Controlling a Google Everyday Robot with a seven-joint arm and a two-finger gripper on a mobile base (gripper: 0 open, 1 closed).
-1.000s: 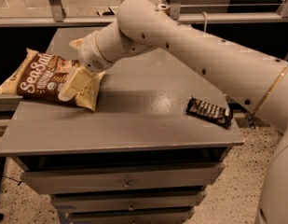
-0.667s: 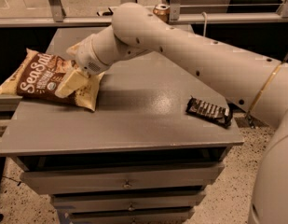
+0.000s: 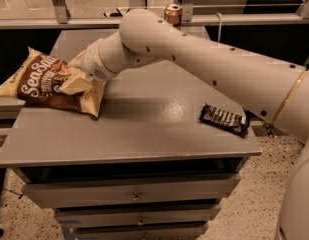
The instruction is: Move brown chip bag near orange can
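The brown chip bag (image 3: 41, 84) lies at the left edge of the grey cabinet top (image 3: 144, 129), its dark panel with white "Sea Salt" script facing up. My gripper (image 3: 74, 82) rests on the bag's right end, its cream fingers against the crinkled pale edge. The orange can (image 3: 172, 14) stands upright at the far back of the top, partly hidden behind my arm. The bag is far from the can.
A small dark striped snack-bar wrapper (image 3: 224, 119) lies near the right front edge. My thick white arm (image 3: 219, 69) crosses above the top from the right. A rail and glass partition run behind. Drawers sit below the top.
My arm has swung a little toward the left and the can has come into view behind it. The bag has hardly moved.
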